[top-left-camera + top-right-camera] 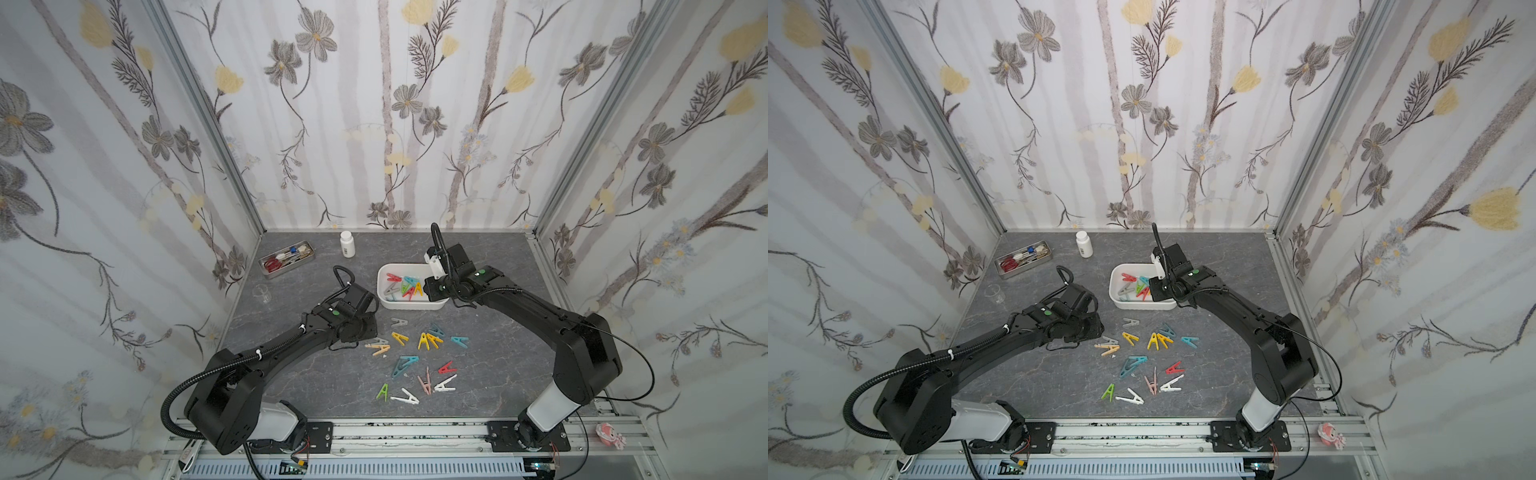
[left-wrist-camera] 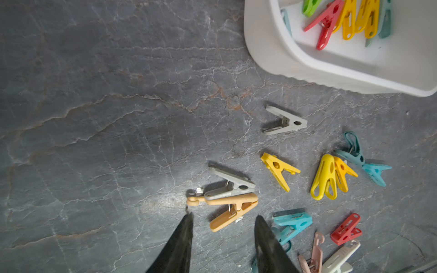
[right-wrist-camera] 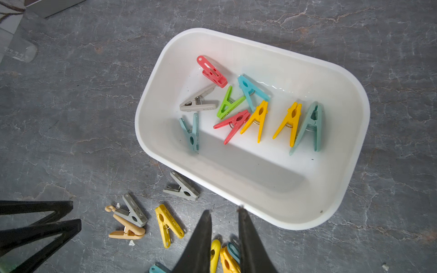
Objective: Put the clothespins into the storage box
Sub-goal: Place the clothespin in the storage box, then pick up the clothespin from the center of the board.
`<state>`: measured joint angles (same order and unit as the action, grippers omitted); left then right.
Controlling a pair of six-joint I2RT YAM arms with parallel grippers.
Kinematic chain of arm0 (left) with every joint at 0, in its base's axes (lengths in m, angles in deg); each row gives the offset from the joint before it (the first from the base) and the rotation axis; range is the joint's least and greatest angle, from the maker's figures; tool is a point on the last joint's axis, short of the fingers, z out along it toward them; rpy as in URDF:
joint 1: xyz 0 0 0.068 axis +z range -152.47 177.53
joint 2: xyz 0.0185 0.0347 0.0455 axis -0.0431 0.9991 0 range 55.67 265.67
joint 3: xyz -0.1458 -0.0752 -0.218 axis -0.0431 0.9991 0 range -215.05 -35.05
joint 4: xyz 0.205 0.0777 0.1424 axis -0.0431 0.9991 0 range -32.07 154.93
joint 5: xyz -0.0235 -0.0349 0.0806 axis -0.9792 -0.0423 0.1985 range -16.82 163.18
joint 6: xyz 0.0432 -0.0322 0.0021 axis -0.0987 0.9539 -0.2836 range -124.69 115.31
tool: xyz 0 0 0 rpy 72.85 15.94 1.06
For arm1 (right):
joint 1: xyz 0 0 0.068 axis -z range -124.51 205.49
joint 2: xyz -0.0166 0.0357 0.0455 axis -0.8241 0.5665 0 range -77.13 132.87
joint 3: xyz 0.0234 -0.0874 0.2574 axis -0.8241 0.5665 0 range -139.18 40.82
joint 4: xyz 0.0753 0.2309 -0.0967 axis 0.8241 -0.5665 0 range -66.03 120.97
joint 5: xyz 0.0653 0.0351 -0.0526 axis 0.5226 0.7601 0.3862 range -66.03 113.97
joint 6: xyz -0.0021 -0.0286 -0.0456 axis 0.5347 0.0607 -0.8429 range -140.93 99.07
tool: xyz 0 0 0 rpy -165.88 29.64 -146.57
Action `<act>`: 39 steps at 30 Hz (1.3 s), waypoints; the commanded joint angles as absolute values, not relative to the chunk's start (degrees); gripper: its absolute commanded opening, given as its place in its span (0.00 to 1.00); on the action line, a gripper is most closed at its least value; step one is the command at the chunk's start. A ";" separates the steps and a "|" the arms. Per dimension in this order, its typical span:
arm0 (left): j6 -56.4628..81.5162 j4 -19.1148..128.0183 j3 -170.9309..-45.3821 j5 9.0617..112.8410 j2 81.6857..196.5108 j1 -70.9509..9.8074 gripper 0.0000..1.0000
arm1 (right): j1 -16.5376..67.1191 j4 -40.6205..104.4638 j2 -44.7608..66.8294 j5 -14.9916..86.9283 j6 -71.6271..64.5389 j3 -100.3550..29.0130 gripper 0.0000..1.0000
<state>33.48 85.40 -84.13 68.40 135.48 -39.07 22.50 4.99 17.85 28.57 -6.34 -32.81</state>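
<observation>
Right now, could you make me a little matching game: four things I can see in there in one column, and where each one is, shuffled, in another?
Things
1. white bottle
2. red scissors
3. beige clothespin
4. right claw

Places
A. in the metal tray
B. hovering over the storage box's edge
C. standing upright at the table's far edge
D. lying against a grey clothespin

Pairs: 1-C, 2-A, 3-D, 4-B
</observation>
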 commanded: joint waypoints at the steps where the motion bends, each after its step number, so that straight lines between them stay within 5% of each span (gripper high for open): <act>1: 30.80 86.90 -83.83 67.00 137.10 -39.67 0.43 | 22.14 7.24 18.48 29.54 -5.37 -32.79 0.23; 20: 24.67 86.47 -86.82 71.14 148.28 -47.18 0.39 | 22.01 7.62 18.93 29.24 -5.28 -32.92 0.23; 39: 24.53 85.62 -87.02 70.72 150.20 -47.74 0.16 | 21.96 8.12 18.33 29.39 -5.03 -32.13 0.22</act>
<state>24.21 85.83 -86.47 70.37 149.91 -47.66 22.04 6.76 18.94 29.01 -5.36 -32.32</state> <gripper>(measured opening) 0.166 0.224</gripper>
